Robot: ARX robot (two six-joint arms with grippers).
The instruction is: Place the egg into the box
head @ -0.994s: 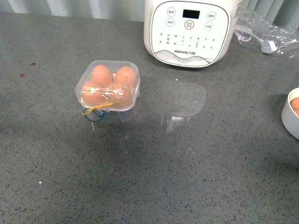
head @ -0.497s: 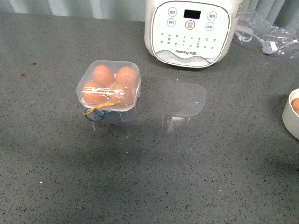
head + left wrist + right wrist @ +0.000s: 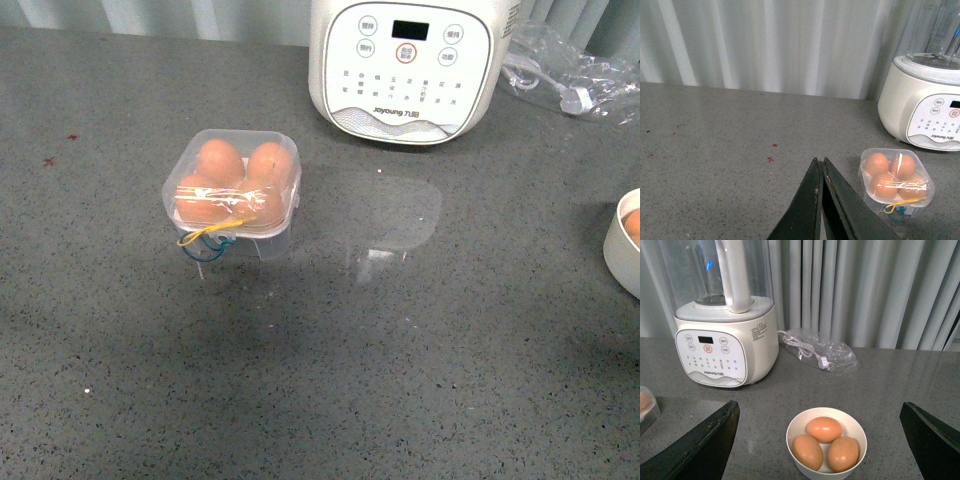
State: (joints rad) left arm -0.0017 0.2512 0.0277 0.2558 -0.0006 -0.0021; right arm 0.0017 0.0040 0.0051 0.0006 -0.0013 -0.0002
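Observation:
The box [image 3: 232, 190], a clear plastic case with yellow and blue elastic bands, stands on the grey table with its lid down over several brown eggs. It also shows in the left wrist view [image 3: 896, 182]. My left gripper [image 3: 819, 161] is shut and empty, apart from the box, which lies ahead and to one side. My right gripper [image 3: 819, 407] is open and empty, its fingers [image 3: 700, 445] wide on either side of a white bowl [image 3: 791, 435]. The bowl holds three brown eggs [image 3: 824, 429]. Neither gripper shows in the front view.
A big white cooker [image 3: 405, 65] stands at the back, also in the right wrist view [image 3: 725, 345]. A clear bag with a cable [image 3: 570, 80] lies to its right. The bowl [image 3: 620, 255] sits at the right edge. A curtain hangs behind the table.

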